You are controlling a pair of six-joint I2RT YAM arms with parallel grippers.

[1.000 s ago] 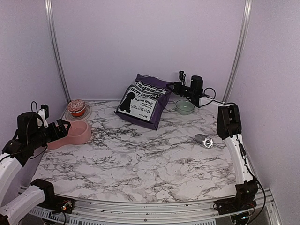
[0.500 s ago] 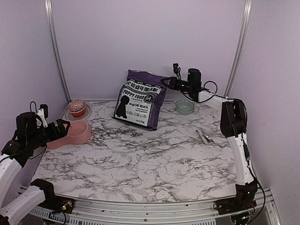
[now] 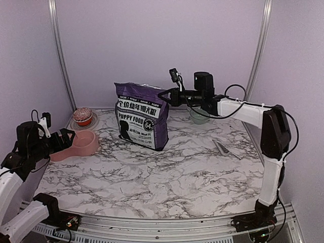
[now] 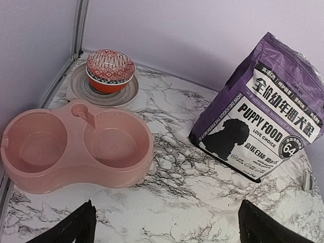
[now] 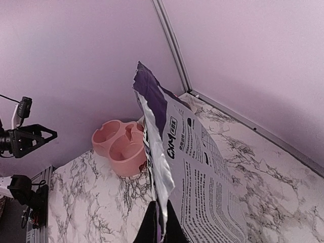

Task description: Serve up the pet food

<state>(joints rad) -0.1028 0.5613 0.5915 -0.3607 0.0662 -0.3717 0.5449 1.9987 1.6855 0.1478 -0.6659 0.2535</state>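
Right gripper [image 3: 164,95] is seen pinched tight on the top right corner of the pet food [image 3: 140,116], with the thin purple edge of the bag trapped between its closed jaws in the right wrist view. The bag is held upright near the back middle of the marble table [image 3: 152,177]. Its base appears to rest on the surface, and its printed front is turned toward the arms. A corner grip of this kind is judged to serve for steadying and steering the bag, since the top seam offers the only flat fold that narrow jaws can close on.

The left gripper [image 3: 68,139] is kept spread wide at the left edge, just beside the pink double bowl [image 3: 81,144], and nothing is held between its fingers [image 4: 71,227]. It is probably stationed there to steady the bowl or to take the bag.

The bag and the pink bowl are well apart, so a carry across the table is judged to be needed. A metal scoop [image 3: 223,148] is left lying to the right. A pale-green bowl [image 3: 200,117] is partly hidden behind the right arm. A red patterned bowl [image 4: 110,68] is set on a plate in the back left corner.
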